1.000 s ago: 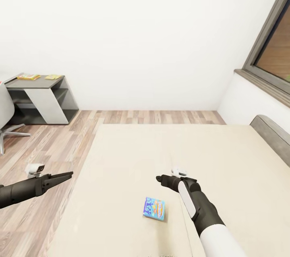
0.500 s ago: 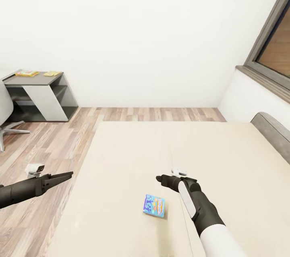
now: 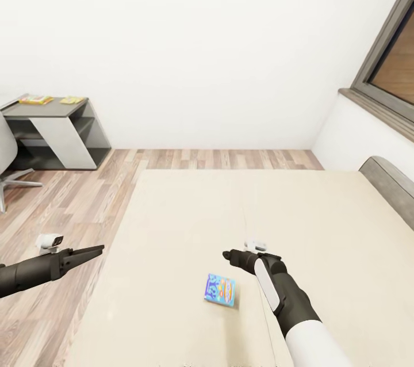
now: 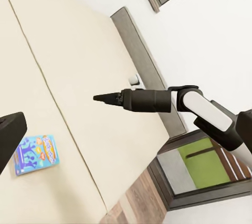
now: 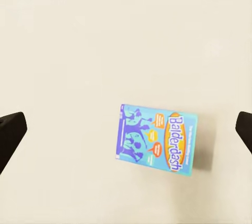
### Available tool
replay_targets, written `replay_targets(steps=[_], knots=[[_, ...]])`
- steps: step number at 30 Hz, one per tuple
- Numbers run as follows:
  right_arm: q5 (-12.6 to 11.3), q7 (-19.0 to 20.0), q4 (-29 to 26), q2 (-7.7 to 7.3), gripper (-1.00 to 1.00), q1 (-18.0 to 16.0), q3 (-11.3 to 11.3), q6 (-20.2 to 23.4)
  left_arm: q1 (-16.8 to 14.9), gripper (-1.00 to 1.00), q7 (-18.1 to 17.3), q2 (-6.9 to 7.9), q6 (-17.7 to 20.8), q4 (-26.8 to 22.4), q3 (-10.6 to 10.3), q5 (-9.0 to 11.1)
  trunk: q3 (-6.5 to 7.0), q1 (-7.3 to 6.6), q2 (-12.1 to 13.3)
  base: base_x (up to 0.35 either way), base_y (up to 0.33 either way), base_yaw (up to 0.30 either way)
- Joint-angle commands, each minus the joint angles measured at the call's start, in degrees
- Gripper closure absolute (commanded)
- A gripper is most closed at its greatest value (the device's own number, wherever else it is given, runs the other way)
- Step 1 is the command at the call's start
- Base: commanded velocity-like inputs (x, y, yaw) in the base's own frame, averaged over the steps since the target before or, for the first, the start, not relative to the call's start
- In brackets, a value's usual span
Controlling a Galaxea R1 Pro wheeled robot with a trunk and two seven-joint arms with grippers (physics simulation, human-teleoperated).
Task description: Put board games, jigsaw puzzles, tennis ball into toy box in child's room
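Observation:
One blue board game with cartoon print lies flat on the beige bed. In the right wrist view it is the box marked Balderdash, seen between the two spread fingertips. My right gripper hovers open just past the game, over the mattress. Out to the left, above the floor beside the bed, my left gripper is open and empty. The table stands far left with two small flat colourful things on top, too small to name. The toy box and tennis ball are out of view.
A grey headboard bounds the bed on the right, under a grey-framed window. A chair stands at the left edge by the table. Wood-plank floor runs between table and bed.
The whole picture has shifted a little, so the camera has moved: table and far wall sit higher in the picture. Both arms hold the same pose and the board game has not been touched.

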Motion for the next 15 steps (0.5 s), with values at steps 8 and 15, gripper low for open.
replay_targets(steps=[8, 15], knots=[[-0.33, -0.24, -0.06, 0.04, -1.00, -0.02, 0.04, 0.19, -0.04, -1.00, -0.25, 0.07, 0.58, -0.01, 0.00, -0.06, -0.86, 0.03, -0.11, 0.000, 0.000, 0.000], [-0.33, -0.24, -0.06, 0.02, -1.00, -0.03, 0.02, 0.18, -0.04, -1.00, -0.25, 0.05, 0.58, -0.01, 0.00, -0.08, -1.52, 0.03, -0.11, 0.000, 0.000, 0.000]])
